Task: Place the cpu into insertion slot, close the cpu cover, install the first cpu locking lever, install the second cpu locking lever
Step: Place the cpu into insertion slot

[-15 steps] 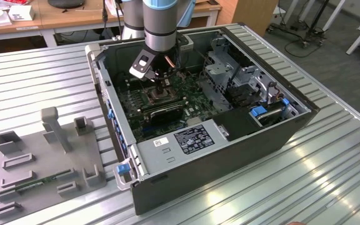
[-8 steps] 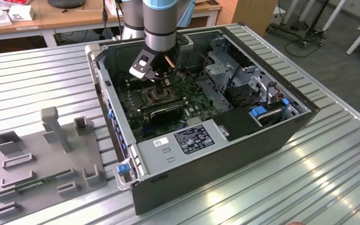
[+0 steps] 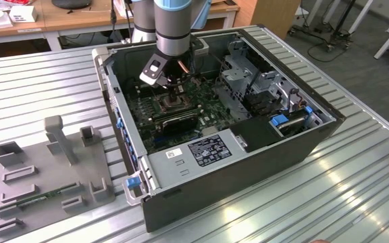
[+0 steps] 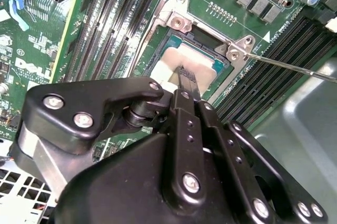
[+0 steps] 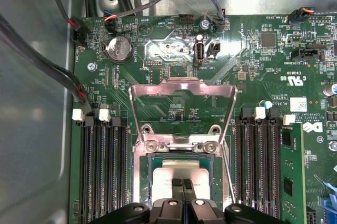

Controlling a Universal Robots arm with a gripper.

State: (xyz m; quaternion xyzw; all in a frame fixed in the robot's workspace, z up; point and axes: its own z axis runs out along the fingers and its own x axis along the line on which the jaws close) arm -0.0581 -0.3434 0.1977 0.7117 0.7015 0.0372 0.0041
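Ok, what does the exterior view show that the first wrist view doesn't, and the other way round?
The exterior view adds the big picture: the whole computer case, the arm reaching into it, and a grey holder tray on the slatted table. The first wrist view adds close-up detail: the cpu cover standing open, the cpu lying in the insertion slot, and a round battery. Both show the green motherboard and the gripper at the slot.

The ribbed metal worktop (image 3: 343,187) carries an open computer case (image 3: 248,172), with a grey fixture plate (image 3: 42,174) just beside it.
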